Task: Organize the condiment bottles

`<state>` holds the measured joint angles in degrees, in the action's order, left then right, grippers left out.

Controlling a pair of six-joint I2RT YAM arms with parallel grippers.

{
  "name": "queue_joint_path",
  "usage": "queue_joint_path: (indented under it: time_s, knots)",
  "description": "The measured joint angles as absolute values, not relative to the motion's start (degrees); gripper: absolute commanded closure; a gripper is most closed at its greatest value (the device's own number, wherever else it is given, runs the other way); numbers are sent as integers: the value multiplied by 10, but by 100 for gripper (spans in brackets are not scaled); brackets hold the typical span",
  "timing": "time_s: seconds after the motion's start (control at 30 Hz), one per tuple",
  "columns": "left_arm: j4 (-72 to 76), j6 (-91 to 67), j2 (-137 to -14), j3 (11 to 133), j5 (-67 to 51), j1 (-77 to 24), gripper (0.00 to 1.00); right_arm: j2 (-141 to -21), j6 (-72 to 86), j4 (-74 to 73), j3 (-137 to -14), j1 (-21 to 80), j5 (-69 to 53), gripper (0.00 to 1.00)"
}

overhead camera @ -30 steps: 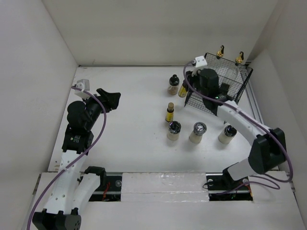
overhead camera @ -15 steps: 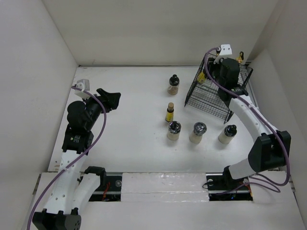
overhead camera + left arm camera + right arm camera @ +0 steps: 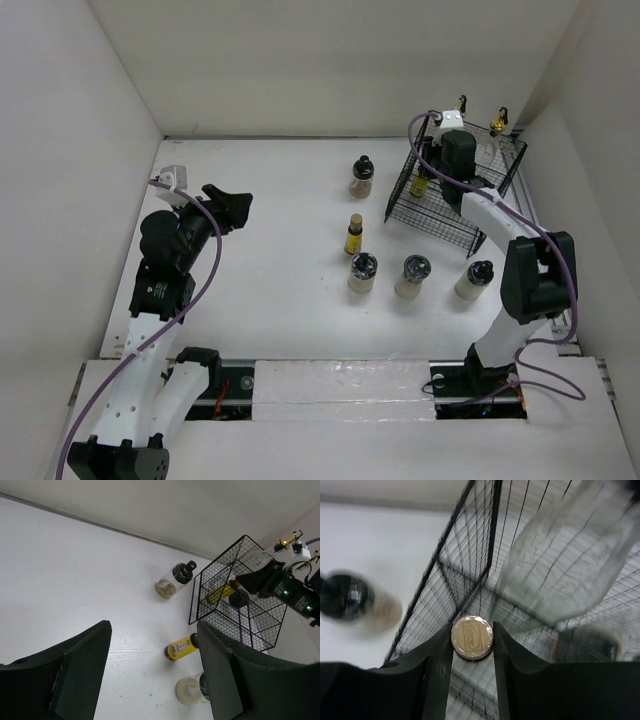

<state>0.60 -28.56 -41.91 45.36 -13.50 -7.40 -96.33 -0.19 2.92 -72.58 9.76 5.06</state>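
Observation:
My right gripper (image 3: 432, 180) reaches into the black wire basket (image 3: 443, 226) and is shut on the gold cap of a small amber bottle (image 3: 420, 186). In the right wrist view the cap (image 3: 472, 637) sits clamped between the fingers, inside the basket, next to a tall clear glass bottle (image 3: 565, 565). Two tall bottles with gold pourers (image 3: 461, 104) (image 3: 498, 119) stand in the basket's far side. On the table stand a dark-lidded jar (image 3: 361, 177), a second amber bottle (image 3: 353, 235) and three squat pale jars (image 3: 362, 273) (image 3: 411, 275) (image 3: 474, 279). My left gripper (image 3: 228, 208) is open and empty, far to the left.
The basket's wire wall (image 3: 470, 540) closes in round my right gripper. White walls bound the table at the back and on both sides. In the left wrist view the basket (image 3: 205, 597) stands beyond the amber bottle (image 3: 181, 647) and a jar (image 3: 175, 577).
My right gripper lifted the amber bottle from the table beside the basket's left wall, carried it over the rim and lowered it inside. The left arm has not moved.

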Motion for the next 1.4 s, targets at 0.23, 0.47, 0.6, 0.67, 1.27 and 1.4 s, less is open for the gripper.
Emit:
queue_joint_path:
  time_s: [0.23,0.47,0.6,0.67,1.27,1.4]
  knots:
    - [6,-286,-419,454,-135,-74,34,-984,4,49,-732,93,47,52]
    - [7,-286,-426,454,-138,-74,32,-977,10,49,-731,94,48,36]
    - [9,-286,-426,454,-140,-74,32,-942,7,44,-731,98,55,35]
    - [10,-286,-426,454,-139,-74,32,-914,2,45,-731,107,65,42]
    - [10,-287,-422,454,-142,-74,51,-1098,-18,32,-844,225,-13,32]
    - [10,-288,-421,454,-142,-74,49,-1144,-20,19,-888,225,-21,38]
